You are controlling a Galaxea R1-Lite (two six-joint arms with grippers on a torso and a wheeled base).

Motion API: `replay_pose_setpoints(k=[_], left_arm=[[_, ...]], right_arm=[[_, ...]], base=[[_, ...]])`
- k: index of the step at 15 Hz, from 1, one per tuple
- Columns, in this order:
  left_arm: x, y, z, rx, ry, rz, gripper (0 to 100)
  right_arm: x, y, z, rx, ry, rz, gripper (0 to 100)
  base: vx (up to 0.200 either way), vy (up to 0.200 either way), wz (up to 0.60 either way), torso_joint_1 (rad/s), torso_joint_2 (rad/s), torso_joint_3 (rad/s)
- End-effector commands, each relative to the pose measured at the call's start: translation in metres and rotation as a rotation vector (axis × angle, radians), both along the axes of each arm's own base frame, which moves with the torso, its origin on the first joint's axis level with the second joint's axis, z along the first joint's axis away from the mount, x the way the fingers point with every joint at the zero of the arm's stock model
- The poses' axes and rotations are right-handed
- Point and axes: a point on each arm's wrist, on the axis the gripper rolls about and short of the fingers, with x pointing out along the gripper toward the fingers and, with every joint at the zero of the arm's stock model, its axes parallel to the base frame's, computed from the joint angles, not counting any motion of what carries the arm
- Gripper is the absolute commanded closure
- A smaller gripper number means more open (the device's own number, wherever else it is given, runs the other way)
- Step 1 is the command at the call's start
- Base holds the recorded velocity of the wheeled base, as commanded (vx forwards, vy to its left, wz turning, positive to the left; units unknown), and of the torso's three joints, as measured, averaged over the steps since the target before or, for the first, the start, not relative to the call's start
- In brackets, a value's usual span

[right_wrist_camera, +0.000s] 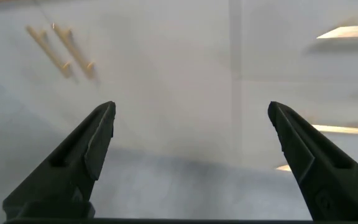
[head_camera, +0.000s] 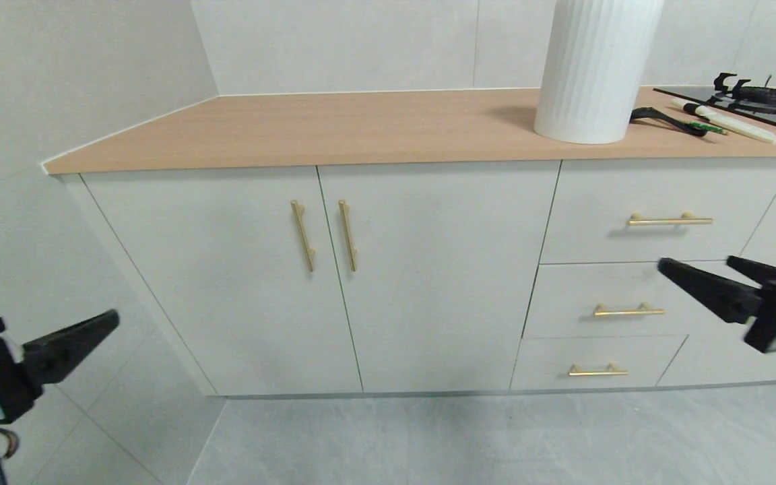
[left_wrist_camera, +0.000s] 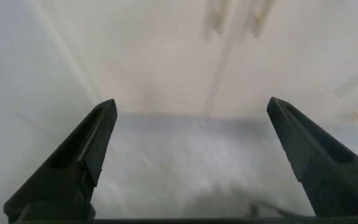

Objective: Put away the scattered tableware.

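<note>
On the wooden countertop, at its right end, lie a black spoon-like utensil, a thin green-handled piece and a long white utensil. A tall white ribbed container stands just left of them. My left gripper hangs low at the left, in front of the cabinet's corner, open and holding nothing. Farther right, my right gripper is level with the middle drawer, also open with nothing in it. Both are well below the countertop.
A black gas hob sits at the counter's far right. Below are two cabinet doors with vertical gold handles and three drawers with gold handles. Tiled walls close the left side; grey floor lies in front.
</note>
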Motion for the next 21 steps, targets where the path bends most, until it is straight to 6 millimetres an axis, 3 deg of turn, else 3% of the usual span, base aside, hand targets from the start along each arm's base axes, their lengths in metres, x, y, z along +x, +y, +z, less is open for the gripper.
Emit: replay_pose_setpoints(k=[1,6,10,13,15,16,18,21], left_arm=[[-0.079,0.028,0.001,0.062,-0.254,0.106,0],[-0.146,0.039,-0.017,0.059,-0.441,0.131,0],[-0.168,0.036,-0.039,0.083,-0.490,0.151,0],[-0.178,0.029,-0.054,0.122,-0.529,0.171,0],[-0.173,0.028,-0.065,0.128,-0.510,0.133,0],[-0.164,0.028,-0.077,0.128,-0.460,0.130,0],[-0.151,0.027,-0.096,0.134,-0.389,0.095,0],[-0.134,0.025,-0.122,0.132,-0.369,0.024,0]], right_arm=[[-0.087,-0.045,-0.011,-0.066,-0.211,-0.158,0],[-0.182,-0.066,-0.030,-0.183,-0.296,-0.348,0],[-0.211,-0.061,-0.043,-0.195,-0.335,-0.448,0],[-0.208,-0.061,-0.056,-0.190,-0.309,-0.441,0],[-0.201,-0.061,-0.066,-0.184,-0.267,-0.430,0],[-0.185,-0.061,-0.094,-0.200,-0.160,-0.418,0],[-0.169,-0.060,-0.124,-0.204,-0.137,-0.404,0],[-0.165,-0.059,-0.132,-0.166,-0.129,-0.354,0]], base=[[0.000,0.000,0.00,0.000,0.00,0.000],[0.000,0.000,0.00,0.000,0.00,0.000],[0.000,0.000,0.00,0.000,0.00,0.000],[0.000,0.000,0.00,0.000,0.00,0.000],[0.000,0.000,0.00,0.000,0.00,0.000],[0.000,0.000,0.00,0.000,0.00,0.000],[0.000,0.000,0.00,0.000,0.00,0.000],[0.000,0.000,0.00,0.000,0.00,0.000]])
